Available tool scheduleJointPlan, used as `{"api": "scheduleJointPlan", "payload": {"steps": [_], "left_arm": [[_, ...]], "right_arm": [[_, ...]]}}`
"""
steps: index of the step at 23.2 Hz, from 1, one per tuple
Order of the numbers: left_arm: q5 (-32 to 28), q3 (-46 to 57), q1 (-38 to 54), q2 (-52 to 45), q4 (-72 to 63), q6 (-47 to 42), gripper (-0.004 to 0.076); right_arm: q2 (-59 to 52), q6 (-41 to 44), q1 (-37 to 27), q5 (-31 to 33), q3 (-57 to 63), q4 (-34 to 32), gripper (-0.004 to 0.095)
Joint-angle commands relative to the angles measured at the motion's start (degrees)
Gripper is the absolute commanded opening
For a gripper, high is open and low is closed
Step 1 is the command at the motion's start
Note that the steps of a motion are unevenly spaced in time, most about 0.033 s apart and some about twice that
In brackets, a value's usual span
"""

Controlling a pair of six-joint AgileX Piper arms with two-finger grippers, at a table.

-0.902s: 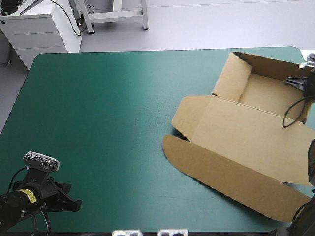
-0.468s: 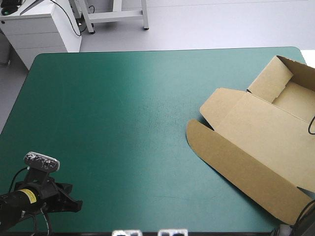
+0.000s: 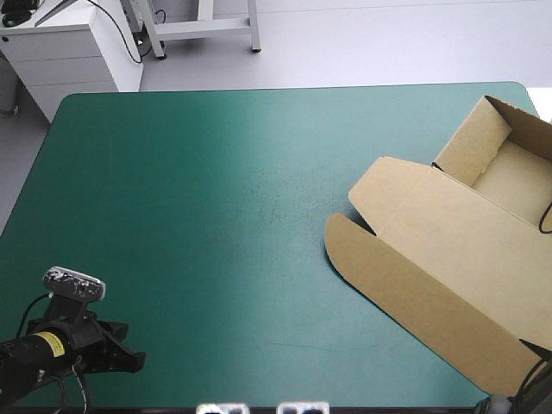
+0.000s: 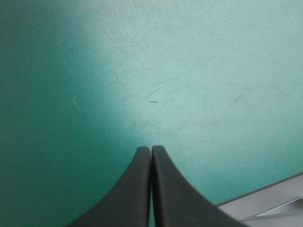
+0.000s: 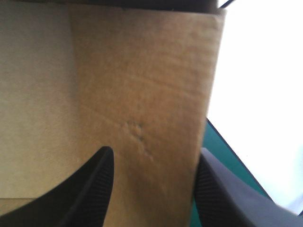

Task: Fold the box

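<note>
Box at table's right edge — right gripper spread at its wall; left gripper clenched

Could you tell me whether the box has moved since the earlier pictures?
Yes. The box has slid toward the right edge of the table, nearing its far right corner.

The tabletop in front of me has a teal-green cover with rounded far corners, and it fills most of the high view. The light is brightest across its middle and dims toward the left and the lower left. Along the top of the frame, beyond the far edge, the floor is pale grey. A white drawer cabinet stands in the upper left corner, with a black cable trailing down its side. Just right of it, a white metal frame rests on the floor.
</note>
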Motion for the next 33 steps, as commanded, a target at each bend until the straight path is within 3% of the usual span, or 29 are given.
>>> {"api": "scheduleJointPlan", "payload": {"steps": [1,4,6,8,9,15,18,22,28,33], "left_arm": [[1.85,-1.3,-0.23,0.39,-0.95,-0.28,-0.0008],[1.85,-1.3,-0.23,0.39,-0.74,-0.28,-0.0008],[1.85,-1.3,-0.23,0.39,-0.74,-0.28,-0.0008],[1.79,-1.3,-0.23,0.39,-0.74,-0.06,-0.0008],[1.39,-1.3,-0.23,0.39,-0.59,0.17,-0.0008],[-0.1,-1.3,-0.23,0.39,3.4,0.44,-0.0008],[-3.28,0.16,-0.23,-1.8,4.15,0.44,-0.0008],[-5.95,6.99,-0.23,-8.26,1.96,0.11,-0.0008],[-7.29,12.72,-0.23,-19.23,1.57,0.11,-0.0008],[-7.29,12.81,-0.23,-20.73,1.57,0.11,-0.0008]], "right_arm": [[-7.85,-0.66,-0.48,0.99,-1.67,-0.71,0.0481],[-12.08,-0.66,-0.48,0.99,-1.67,2.77,0.0481],[-15.39,-4.27,-0.48,0.99,-1.32,10.74,0.0481],[-20.99,-12.82,0.4,0.99,0.25,24.41,0.0441],[-22.59,-13.52,1.12,0.99,0.84,25.49,0.0403],[-35.54,-13.93,10.75,0.99,7.97,21.93,0.0141],[-47.02,-15.28,19.05,0.99,19.62,22.13,-0.002],[-60.33,-15.52,24.9,-1.07,35.9,20.65,-0.0018],[-76.18,-19.18,25.12,-6.05,59.81,22.37,-0.002],[-84.86,-23.96,25.12,-10.41,70.58,22.76,-0.002]]}}
